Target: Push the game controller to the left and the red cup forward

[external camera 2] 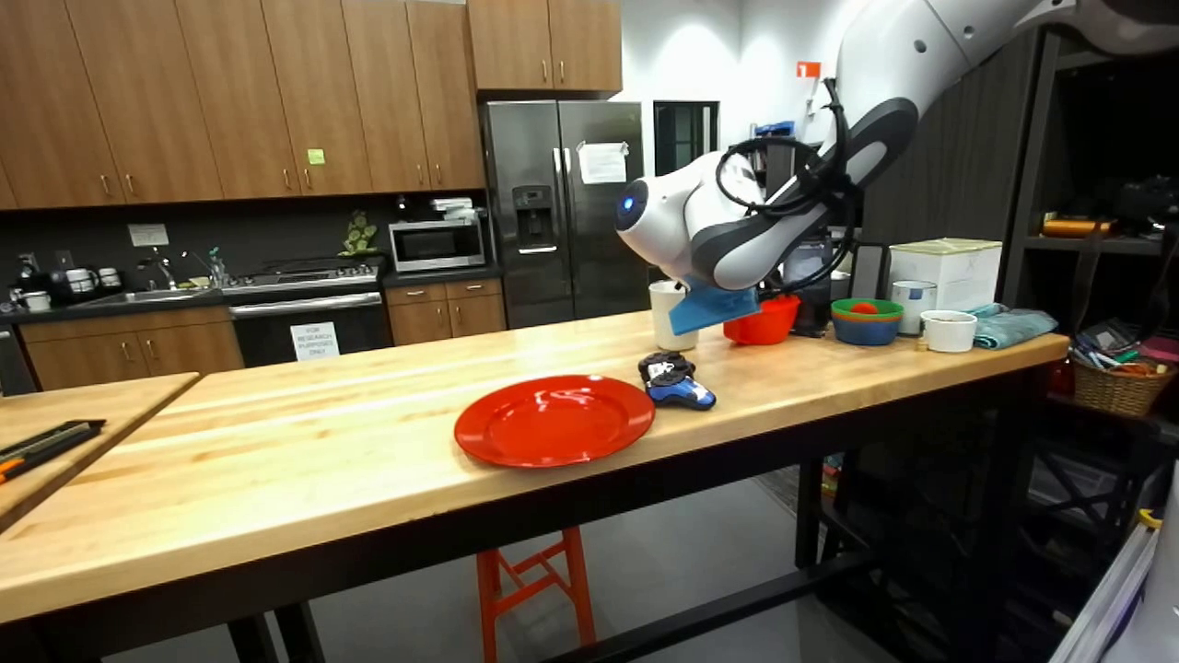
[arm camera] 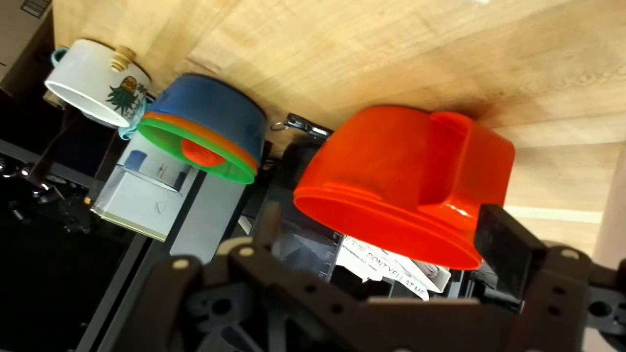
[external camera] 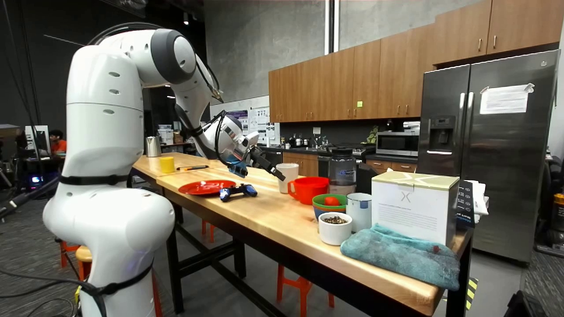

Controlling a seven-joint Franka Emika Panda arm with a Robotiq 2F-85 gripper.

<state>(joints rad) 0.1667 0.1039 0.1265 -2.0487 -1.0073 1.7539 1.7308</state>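
Note:
The black and blue game controller (external camera: 238, 191) lies on the table beside the red plate; it also shows in an exterior view (external camera 2: 680, 390) and is out of the wrist view. The squat red cup (external camera: 312, 190) stands upright farther along the table, handle towards the arm; it also shows in an exterior view (external camera 2: 769, 322). In the wrist view the red cup (arm camera: 381, 156) fills the middle, handle at right. My gripper (arm camera: 381, 220) is open, fingers wide apart. The cup shows between them; they do not touch it. The gripper fingers (external camera: 275, 171) are above the table, near the cup.
A tall white cup (external camera: 289, 175) and a dark bottle (external camera: 343, 169) stand close to the red cup. Nested bowls (arm camera: 210, 112), white mugs (arm camera: 98, 80), a box (external camera: 412, 207) and a teal cloth (external camera: 396, 255) are beyond. The red plate (external camera 2: 553, 422) lies near the table's edge.

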